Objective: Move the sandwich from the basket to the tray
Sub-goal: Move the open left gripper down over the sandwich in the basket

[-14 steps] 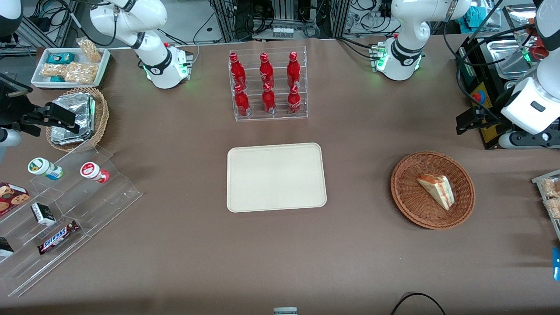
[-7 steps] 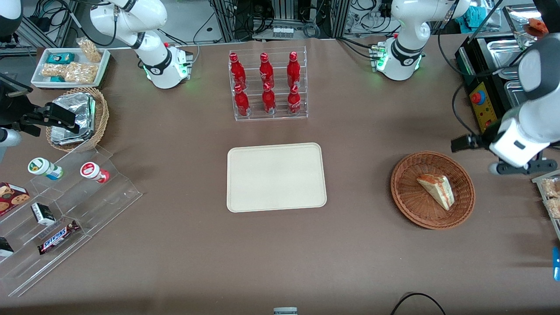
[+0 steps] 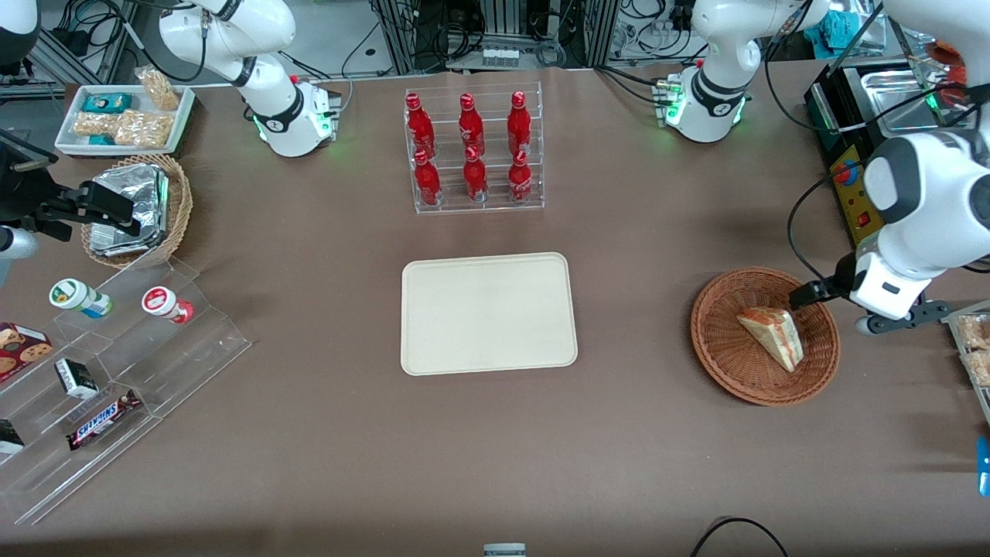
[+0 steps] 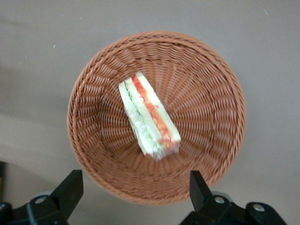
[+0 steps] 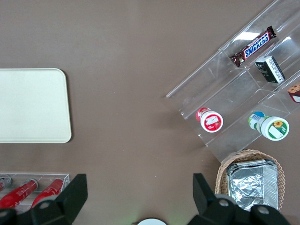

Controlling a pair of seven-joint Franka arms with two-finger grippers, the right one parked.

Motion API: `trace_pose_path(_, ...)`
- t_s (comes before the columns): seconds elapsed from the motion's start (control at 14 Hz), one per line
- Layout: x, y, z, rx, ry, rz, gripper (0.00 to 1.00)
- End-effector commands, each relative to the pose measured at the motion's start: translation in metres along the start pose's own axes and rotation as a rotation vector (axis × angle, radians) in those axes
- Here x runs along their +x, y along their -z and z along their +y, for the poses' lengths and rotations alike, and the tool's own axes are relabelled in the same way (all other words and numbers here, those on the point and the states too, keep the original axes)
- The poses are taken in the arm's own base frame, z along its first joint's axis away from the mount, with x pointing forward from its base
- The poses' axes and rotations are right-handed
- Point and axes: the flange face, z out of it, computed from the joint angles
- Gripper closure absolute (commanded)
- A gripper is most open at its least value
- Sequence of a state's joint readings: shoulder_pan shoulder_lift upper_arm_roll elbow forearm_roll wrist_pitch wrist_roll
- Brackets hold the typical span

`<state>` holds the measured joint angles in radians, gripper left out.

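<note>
The sandwich [image 3: 769, 336], a clear-wrapped wedge with red and green filling, lies in the shallow reddish-brown wicker basket [image 3: 711, 340] toward the working arm's end of the table. My left gripper [image 3: 812, 295] hovers above the basket's rim, on the side farther from the front camera than the sandwich. In the left wrist view the gripper [image 4: 133, 182] is open, its black fingers [image 4: 70, 187] spread wide over the basket rim [image 4: 225, 84], and the sandwich [image 4: 149, 118] lies apart from them with nothing held. The cream tray [image 3: 489, 313] lies bare at the table's middle and also shows in the right wrist view [image 5: 33, 105].
A clear rack of red bottles [image 3: 473, 151] stands farther from the front camera than the tray. A black box with a red button [image 3: 847, 178] and a snack tray [image 3: 974, 348] flank the working arm. An acrylic snack stand [image 3: 116, 356] and a tan basket of foil packets [image 3: 135, 209] are toward the parked arm's end.
The left arm has swung from beside the black box toward the front camera and the table's middle. Its gripper now hangs over the basket's rim. The sandwich has not moved.
</note>
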<state>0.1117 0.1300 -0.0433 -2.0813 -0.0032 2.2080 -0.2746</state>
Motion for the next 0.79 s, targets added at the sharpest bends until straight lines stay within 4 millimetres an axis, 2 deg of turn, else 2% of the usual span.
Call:
trace_pose_path(0.0, 0.002, -0.023, 0.009, -0.013, 0.255, 0.023, 0.00)
trace_pose_path(0.21, 0.008, -0.058, 0.018, -0.029, 0.509, 0.033, 0.00)
trace_pose_path(0.5, 0.009, -0.099, 0.021, -0.010, 0.510, 0.005, 0.00)
trace_pose_path(0.57, 0.008, -0.105, 0.021, -0.004, 0.499, -0.006, 0.11)
trace_pose_path(0.64, 0.008, -0.106, 0.021, -0.003, 0.496, -0.007, 0.48)
trace_pose_path(0.71, 0.007, -0.109, 0.021, 0.000, 0.495, -0.012, 0.80)
